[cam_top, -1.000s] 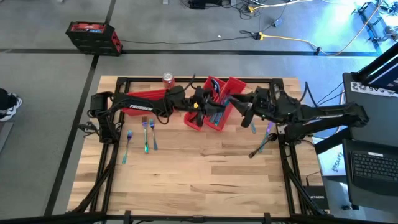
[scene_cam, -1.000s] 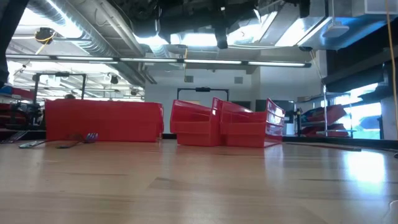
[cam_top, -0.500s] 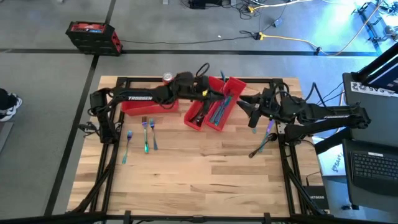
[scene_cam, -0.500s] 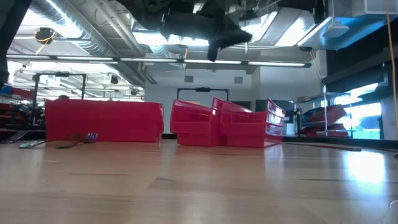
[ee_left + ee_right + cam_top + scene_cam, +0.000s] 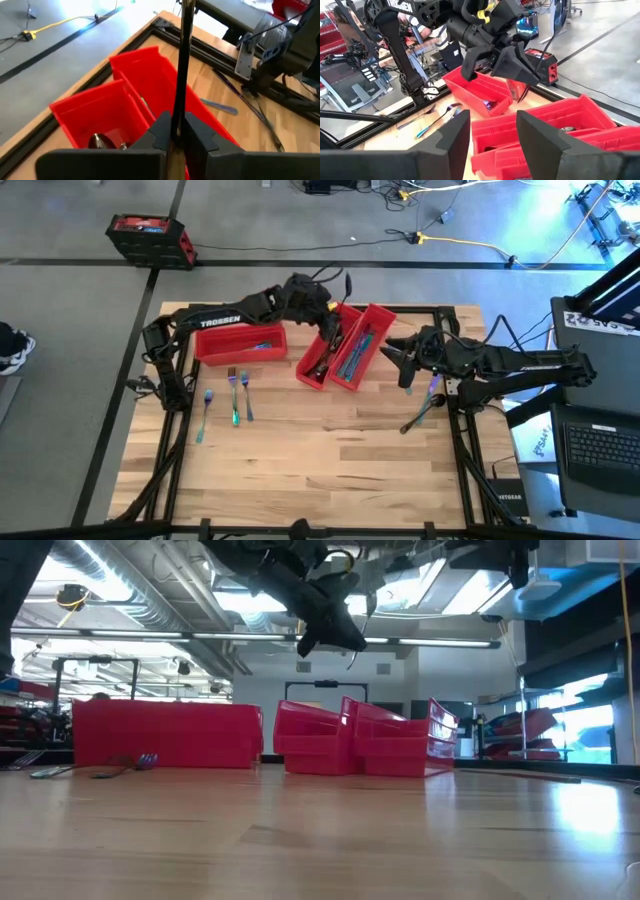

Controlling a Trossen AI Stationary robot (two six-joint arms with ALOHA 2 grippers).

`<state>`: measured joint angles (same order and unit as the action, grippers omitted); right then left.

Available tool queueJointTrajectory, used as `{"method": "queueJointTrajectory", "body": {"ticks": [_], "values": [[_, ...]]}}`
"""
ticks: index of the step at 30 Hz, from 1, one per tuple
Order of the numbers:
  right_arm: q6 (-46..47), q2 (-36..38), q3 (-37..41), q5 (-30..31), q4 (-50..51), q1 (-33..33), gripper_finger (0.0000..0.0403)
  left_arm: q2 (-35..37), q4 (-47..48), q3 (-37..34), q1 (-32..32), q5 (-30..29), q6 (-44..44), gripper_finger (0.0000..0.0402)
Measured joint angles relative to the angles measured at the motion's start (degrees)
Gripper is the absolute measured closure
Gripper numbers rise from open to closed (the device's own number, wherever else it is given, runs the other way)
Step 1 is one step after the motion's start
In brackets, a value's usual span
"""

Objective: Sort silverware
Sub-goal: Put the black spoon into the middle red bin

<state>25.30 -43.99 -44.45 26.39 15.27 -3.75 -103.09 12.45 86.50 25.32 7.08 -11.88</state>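
My left gripper [image 5: 335,307] hangs over the far end of the slanted red bins [image 5: 360,350], shut on a slender dark piece of silverware [image 5: 182,60]; fork, spoon or knife, I cannot tell. My right gripper [image 5: 492,134] stands open and empty above the table to the right of those bins [image 5: 403,365]. Three forks [image 5: 232,395] lie flat on the wood in front of the long red bin [image 5: 240,342]. More pieces [image 5: 428,395] lie under the right arm. Dark spoons [image 5: 97,141] rest in one slanted bin. My left gripper pinches the slender piece between its two fingers [image 5: 162,131], at a point on its shaft [image 5: 179,107]. The piece runs on well past the fingertips as a thin dark line. It is lifted clear above the bins. Which end is in the fingers is hidden by them.
The slanted bins stand side by side at the table's far middle, with blue pieces inside [image 5: 352,355]. A black frame rail [image 5: 310,308] runs along the far edge. A laptop [image 5: 600,445] sits off the table's right side. Bare wood fills the near half [image 5: 320,470].
My left gripper has travelled from above the middle of the slanted bins toward the table's far edge and down, staying shut. It has tipped from nearly level to pointing more downward, carrying the slender piece with it.
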Motion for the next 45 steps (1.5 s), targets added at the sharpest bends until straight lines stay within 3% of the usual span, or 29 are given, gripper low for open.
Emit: {"method": "queueJointTrajectory", "body": {"ticks": [16,45], "values": [[2.6,0.0,0.0,-0.5,6.3,0.0,0.0258,0.0,0.5,0.1,-0.7,-0.9,-0.1,0.0392],[2.5,0.0,0.0,-0.5,6.3,0.0,0.0258,0.0,0.4,0.1,-0.4,-1.4,0.3,0.0392]]}}
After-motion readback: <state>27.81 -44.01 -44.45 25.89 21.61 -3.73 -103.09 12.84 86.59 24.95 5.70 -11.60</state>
